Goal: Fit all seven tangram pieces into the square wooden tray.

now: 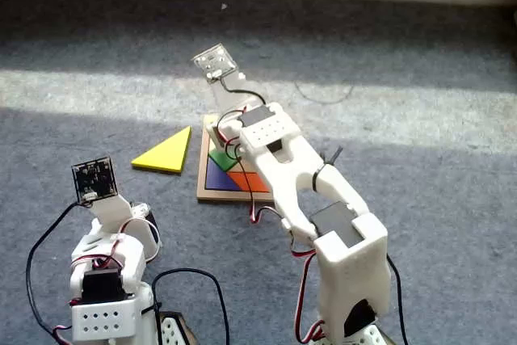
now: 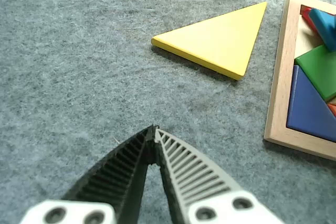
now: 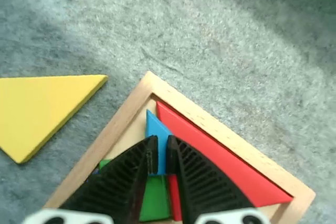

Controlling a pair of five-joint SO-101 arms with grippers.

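One yellow triangle [image 2: 220, 38] lies on the bench beside the tray [image 2: 281, 77]; left jaws pressed together. Right jaws pinch the blue piece [image 3: 155, 124] in the tray: I'd seat it flat first.

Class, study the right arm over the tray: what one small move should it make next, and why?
Probably lower the blue piece flat into the bare corner gap beside the red triangle, then let go. The right gripper pinches it there above the wooden tray, and it seems not yet seated.
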